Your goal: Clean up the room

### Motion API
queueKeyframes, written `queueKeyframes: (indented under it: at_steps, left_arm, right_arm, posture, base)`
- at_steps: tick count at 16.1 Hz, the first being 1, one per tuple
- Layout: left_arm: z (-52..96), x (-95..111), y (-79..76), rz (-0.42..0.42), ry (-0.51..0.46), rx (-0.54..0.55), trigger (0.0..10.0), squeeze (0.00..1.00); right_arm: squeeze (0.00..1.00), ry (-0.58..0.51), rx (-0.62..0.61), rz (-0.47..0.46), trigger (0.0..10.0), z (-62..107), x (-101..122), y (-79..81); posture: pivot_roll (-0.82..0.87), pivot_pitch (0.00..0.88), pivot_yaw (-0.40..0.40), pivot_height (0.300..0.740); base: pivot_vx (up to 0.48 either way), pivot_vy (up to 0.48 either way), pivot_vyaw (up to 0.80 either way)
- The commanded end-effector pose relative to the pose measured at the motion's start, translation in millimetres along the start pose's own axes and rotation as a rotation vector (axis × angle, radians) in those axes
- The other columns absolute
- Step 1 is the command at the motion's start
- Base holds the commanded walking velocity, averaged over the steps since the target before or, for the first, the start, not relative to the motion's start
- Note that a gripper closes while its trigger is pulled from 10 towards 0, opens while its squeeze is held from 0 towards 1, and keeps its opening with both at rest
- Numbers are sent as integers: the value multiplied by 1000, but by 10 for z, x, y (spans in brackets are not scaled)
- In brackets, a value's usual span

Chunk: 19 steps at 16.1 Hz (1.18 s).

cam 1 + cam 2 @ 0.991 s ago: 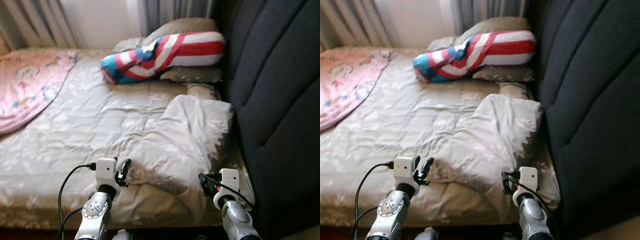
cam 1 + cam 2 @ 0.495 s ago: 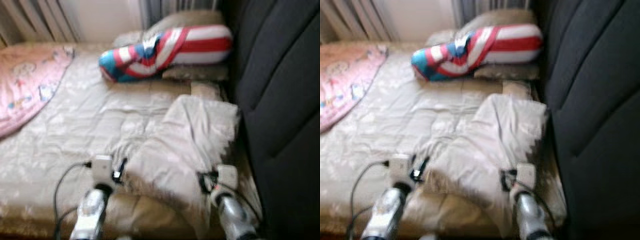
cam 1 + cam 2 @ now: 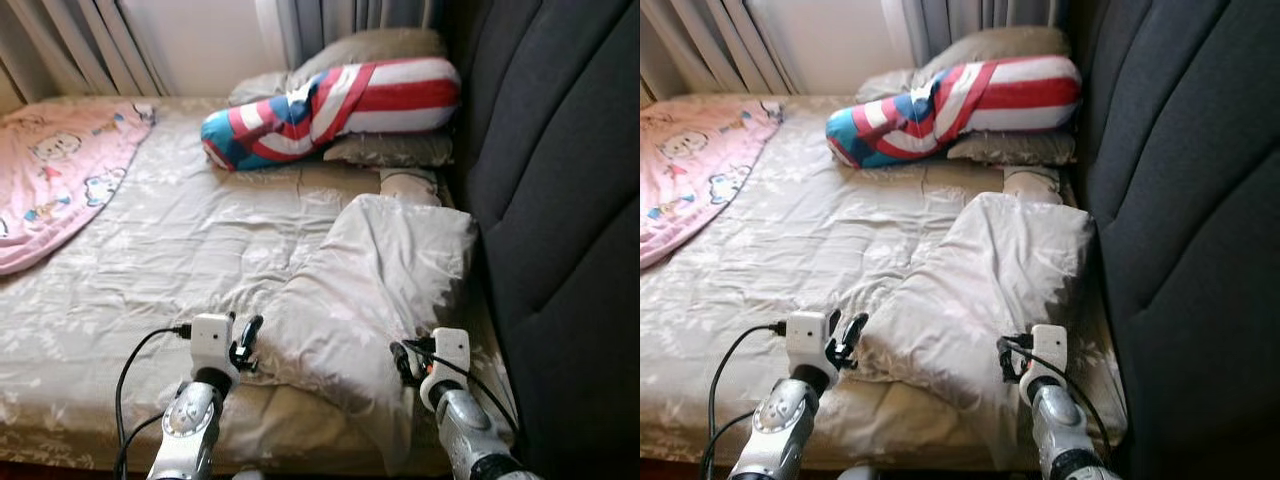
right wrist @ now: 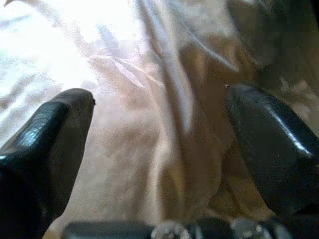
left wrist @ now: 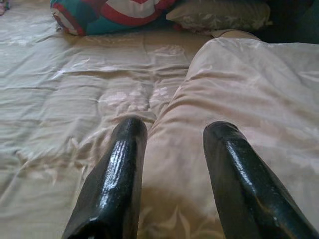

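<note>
Bed (image 3: 150, 270): beige pillow in a loose case at its headboard side. Left gripper (image 3: 246, 342) and right gripper (image 3: 402, 362), fingers parted, empty, flank this pillow's near edge. Striped pillow (image 3: 330, 105) beyond it; pink blanket (image 3: 55, 175) on the bed's far side; tidying looks barely begun.

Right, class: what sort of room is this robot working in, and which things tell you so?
Most likely a bedroom. A beige quilt covers a bed, with pillows stacked against a dark padded headboard and curtains hanging behind. Both tools are open at a pillow in a loose beige case.
</note>
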<state>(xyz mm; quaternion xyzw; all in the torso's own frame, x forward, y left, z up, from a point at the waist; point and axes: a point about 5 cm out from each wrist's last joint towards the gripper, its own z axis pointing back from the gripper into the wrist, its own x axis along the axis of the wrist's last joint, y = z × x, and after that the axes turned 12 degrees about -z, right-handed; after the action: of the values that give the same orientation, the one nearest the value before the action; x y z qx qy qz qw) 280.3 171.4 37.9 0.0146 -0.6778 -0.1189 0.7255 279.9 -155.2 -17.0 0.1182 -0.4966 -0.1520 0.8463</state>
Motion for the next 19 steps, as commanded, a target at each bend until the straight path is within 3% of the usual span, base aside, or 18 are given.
queueKeyframes:
  at_steps: [1, 2, 5, 6, 7, 8, 11, 13, 19]
  left_arm:
    - [7, 21, 64, -5, -3, 10, 10000, 0]
    - [4, 27, 70, -10, -3, 7, 10000, 0]
    - [-9, 71, 110, -17, -12, 0, 10000, 0]
    - [-6, 73, 131, -30, -9, -5, 10000, 0]
    - [5, 86, 167, -34, -13, -2, 10000, 0]
    - [12, 90, 180, -36, -15, 0, 10000, 0]
    - [59, 111, 227, -45, -19, 6, 10000, 0]
    - [91, 116, 248, -51, -16, 7, 10000, 0]
    - [207, 92, 267, -57, 11, 4, 10000, 0]
  right_arm:
    - [1000, 37, -43, -36, 10000, -2, -45, -13]
    - [1000, 56, -70, -10, 10000, 0, -56, -42]
    - [1000, 97, -132, -46, 10000, -6, -67, -83]
    - [1000, 92, -134, -133, 10000, -15, -63, -58]
    - [400, 91, -129, -216, 10000, -33, -46, -20]
    - [0, 88, -125, -224, 10000, -46, -23, 2]
    - [0, 77, -99, -275, 10000, -112, 106, 116]
    - [0, 85, -89, -250, 10000, -126, 131, 147]
    - [0, 119, -195, -160, 10000, -86, 49, 30]
  posture:
    - [-4, 88, 24, 670]
    - [1, 91, 29, 670]
    - [18, 103, 45, 670]
    - [37, 107, 55, 670]
    - [47, 109, 58, 670]
    - [59, 110, 62, 670]
    - [81, 118, 67, 670]
    - [95, 127, 71, 670]
    - [99, 159, 81, 670]
  base:
    - [0, 0, 0]
    - [0, 0, 0]
    - [0, 0, 0]
    - [0, 0, 0]
    - [0, 0, 0]
    - [0, 0, 0]
    - [0, 0, 0]
    - [0, 0, 0]
    - [0, 0, 0]
